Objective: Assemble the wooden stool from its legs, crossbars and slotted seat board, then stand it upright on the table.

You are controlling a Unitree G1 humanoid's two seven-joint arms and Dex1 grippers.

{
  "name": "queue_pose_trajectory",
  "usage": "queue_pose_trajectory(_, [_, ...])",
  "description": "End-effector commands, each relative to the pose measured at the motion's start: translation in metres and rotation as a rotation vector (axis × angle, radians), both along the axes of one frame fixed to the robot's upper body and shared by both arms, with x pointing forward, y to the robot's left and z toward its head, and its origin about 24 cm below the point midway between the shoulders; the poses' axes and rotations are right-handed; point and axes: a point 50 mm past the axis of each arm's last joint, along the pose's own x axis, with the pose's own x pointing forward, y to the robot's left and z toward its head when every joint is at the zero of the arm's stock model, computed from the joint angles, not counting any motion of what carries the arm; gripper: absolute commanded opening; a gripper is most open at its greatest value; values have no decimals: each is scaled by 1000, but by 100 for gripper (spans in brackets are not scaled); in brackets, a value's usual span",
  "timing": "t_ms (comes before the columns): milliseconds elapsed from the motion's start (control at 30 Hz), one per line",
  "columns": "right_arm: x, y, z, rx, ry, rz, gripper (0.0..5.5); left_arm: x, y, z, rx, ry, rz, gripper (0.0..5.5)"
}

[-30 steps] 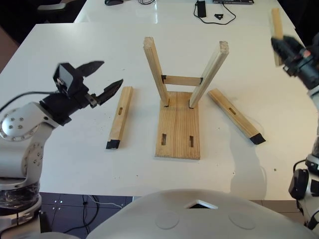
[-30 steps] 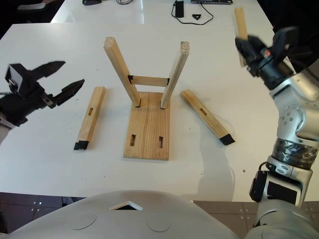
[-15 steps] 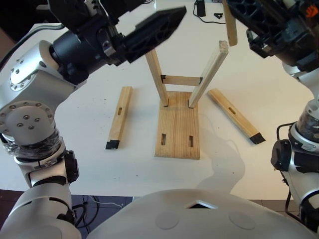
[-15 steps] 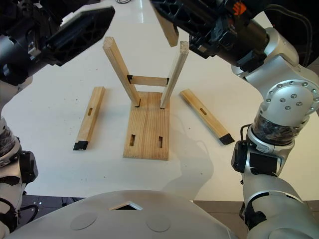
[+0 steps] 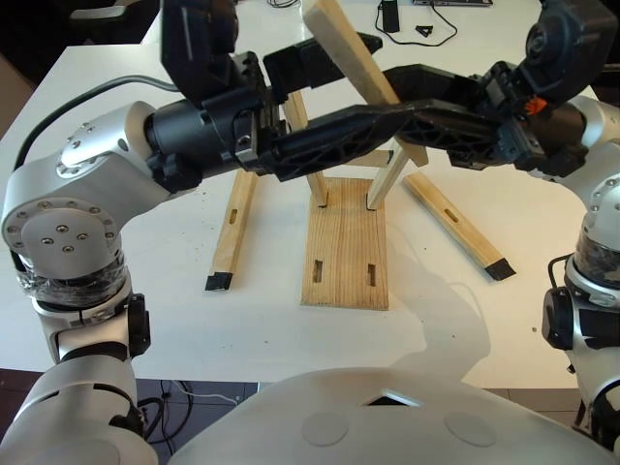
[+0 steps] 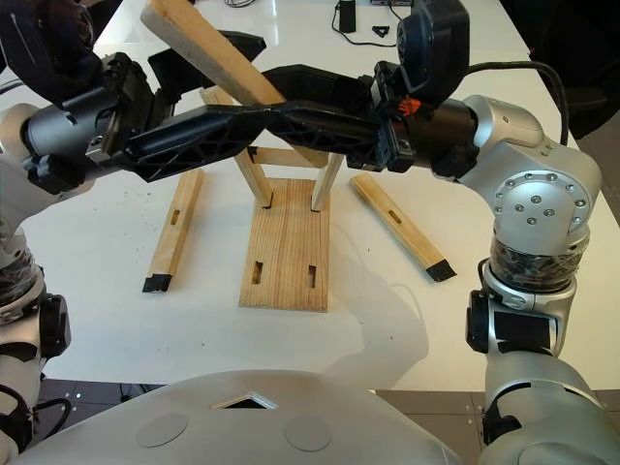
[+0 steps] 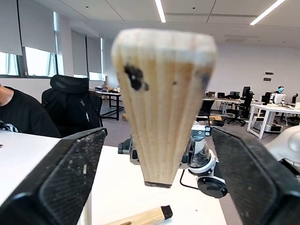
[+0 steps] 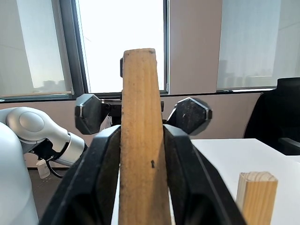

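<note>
Fingers [image 8: 105, 178] of the right gripper [image 8: 143, 136] are clamped on a pale wooden bar [image 5: 354, 58], tilted at upper centre of frame. On the left gripper [image 7: 157, 136] the fingers [image 7: 70, 183] stand apart, flanking the bar's end. Below, the slotted wooden seat board [image 5: 344, 242] lies flat on the white surface [image 5: 116, 291], two upright legs [image 5: 318, 191] fitted.

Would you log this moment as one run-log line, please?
right pincer: shut on wooden bar, aloft | left pincer: open around bar | loose legs: on table
</note>
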Motion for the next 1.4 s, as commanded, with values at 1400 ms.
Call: queue_pose_trajectory(1400, [-15, -38, -32, -194, -68, -193, 245, -24, 115, -61, 514, -46, 421, 129])
